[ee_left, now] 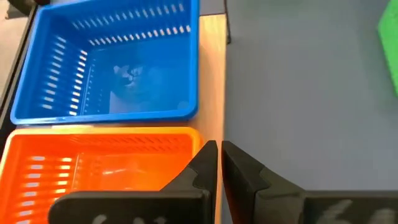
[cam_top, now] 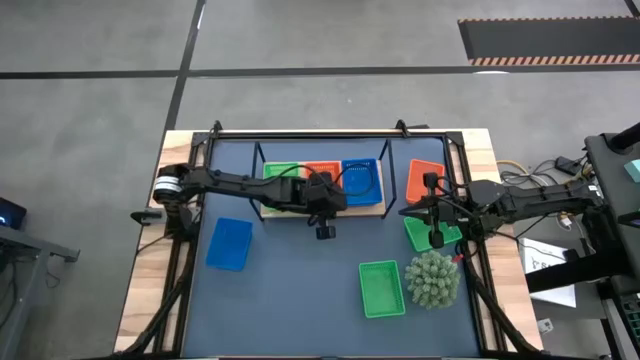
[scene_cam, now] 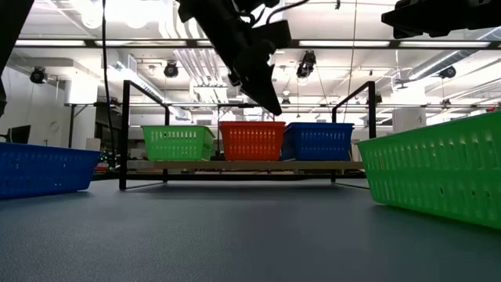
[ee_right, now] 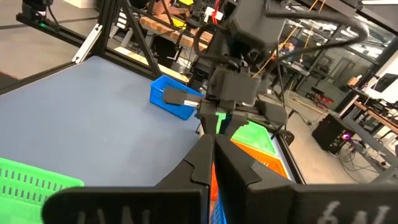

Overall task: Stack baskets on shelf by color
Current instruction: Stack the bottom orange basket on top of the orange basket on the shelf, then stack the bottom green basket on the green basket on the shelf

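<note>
While three baskets already sit side by side on the shelf, a green basket, an orange basket and a blue basket, we judge the step in hand to be fetching the next loose one. Our left gripper hangs at the shelf's front edge with its fingers together and holding nothing. The loose blue basket lies on the mat on that arm's side, so we would part the fingers first, then pinch one wall and lift level. Our right gripper, fingers also together, hovers over a green basket by the mat's edge. Another orange basket and a front green basket lie nearby beside the plant ball; we should steer clear of that.
</note>
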Tool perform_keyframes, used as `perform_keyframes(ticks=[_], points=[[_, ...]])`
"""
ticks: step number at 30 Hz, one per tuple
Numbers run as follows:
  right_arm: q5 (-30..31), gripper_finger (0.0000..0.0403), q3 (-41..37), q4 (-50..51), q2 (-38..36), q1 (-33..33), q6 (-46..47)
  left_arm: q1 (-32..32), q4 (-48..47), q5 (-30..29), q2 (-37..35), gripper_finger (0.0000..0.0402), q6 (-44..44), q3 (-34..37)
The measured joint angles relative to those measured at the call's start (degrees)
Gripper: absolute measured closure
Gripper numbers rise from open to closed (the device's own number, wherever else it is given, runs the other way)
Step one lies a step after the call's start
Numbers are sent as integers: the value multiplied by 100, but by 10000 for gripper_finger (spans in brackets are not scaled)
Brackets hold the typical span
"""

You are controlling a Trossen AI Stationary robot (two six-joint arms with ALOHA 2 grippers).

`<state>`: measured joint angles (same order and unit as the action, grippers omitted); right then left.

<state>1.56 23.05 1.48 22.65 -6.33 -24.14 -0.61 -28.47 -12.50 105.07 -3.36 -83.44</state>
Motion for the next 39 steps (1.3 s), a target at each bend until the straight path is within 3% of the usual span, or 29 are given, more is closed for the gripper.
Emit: perform_keyframes(ticks=[24,33,39], points=[[0,394,0,0,0,-2,-6,-91,100,-20,-38,396,0,178],[-70,394,-2,-109,0,-4,-7,1013,1631,16,-557,396,-555,581],[-730,394,1,-825,251,-144,13,1810,2563,25,-744,396,-837,1025]])
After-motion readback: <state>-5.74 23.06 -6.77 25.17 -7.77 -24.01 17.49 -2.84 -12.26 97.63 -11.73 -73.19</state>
